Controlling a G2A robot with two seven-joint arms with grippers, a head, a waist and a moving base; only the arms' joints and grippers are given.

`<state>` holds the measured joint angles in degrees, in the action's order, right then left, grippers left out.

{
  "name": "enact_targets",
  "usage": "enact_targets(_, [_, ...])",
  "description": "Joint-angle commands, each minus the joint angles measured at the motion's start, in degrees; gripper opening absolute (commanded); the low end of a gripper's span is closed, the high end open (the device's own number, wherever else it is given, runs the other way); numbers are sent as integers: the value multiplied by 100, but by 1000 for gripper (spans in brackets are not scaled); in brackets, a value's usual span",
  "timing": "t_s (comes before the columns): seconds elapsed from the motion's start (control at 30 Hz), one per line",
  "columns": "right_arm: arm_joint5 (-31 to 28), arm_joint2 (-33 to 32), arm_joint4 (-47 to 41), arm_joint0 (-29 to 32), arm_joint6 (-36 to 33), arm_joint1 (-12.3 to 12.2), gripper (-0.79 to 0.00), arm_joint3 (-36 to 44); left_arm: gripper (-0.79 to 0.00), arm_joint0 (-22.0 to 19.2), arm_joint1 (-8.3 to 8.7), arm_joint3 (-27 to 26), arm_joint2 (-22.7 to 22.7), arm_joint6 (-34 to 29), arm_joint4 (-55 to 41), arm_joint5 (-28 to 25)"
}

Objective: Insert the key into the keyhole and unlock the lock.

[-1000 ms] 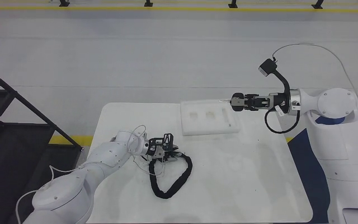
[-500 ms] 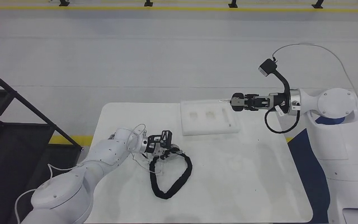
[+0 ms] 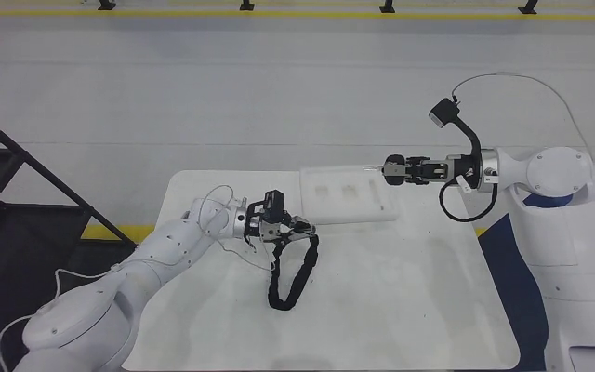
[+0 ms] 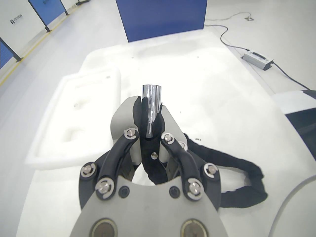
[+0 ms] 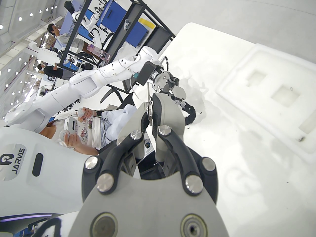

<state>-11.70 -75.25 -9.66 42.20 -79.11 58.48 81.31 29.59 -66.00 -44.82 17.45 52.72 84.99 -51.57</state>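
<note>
My left gripper (image 4: pixel 149 106) is clamped on the one cable lock (image 4: pixel 151 92), left of the table's (image 3: pixel 418 298) middle. My right gripper (image 5: pixel 150 110) pinches one key (image 5: pixel 149 106) above the far edge, over the single foam tray (image 3: pixel 344 217).

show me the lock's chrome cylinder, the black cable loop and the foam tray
chrome cylinder (image 4: pixel 151 99), left wrist view, on its shiny side wall
black cable loop (image 4: pixel 256 173), left wrist view, on the sleeve at the loop's far bend
foam tray (image 3: pixel 349 216), top view, on its rim by the table's middle

Pale floor (image 3: pixel 279 84) carries a yellow line (image 3: pixel 307 13), blue cabinet (image 4: pixel 160 8), black rack (image 3: pixel 37 251).
</note>
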Motion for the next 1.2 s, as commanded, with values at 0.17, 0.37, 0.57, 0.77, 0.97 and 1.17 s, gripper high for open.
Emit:
enact_targets(0.17, [1095,-53,453,269,-250,-120,-785,575,-785,70,328,-866,343,212,27,213])
enact_targets(0.37, [1834,-195,716,644,-400,-232,-785,1313,-785,189,514,-1575,662,277,219,420])
enact_targets(0.57, [2263,-468,927,1040,-501,-351,-785,2208,-785,253,540,-1996,920,110,-13,339])
enact_targets(0.77, [2479,-591,1042,1266,-528,-430,-785,2842,-785,151,436,-2195,994,19,12,316])
enact_targets(0.97, [2483,-613,1051,1302,-482,-451,-785,2944,-785,95,255,-2073,923,133,-2,428])
enact_targets(1.17, [2483,-613,1051,1302,-482,-451,-785,2944,-785,95,255,-2073,923,133,-2,428])
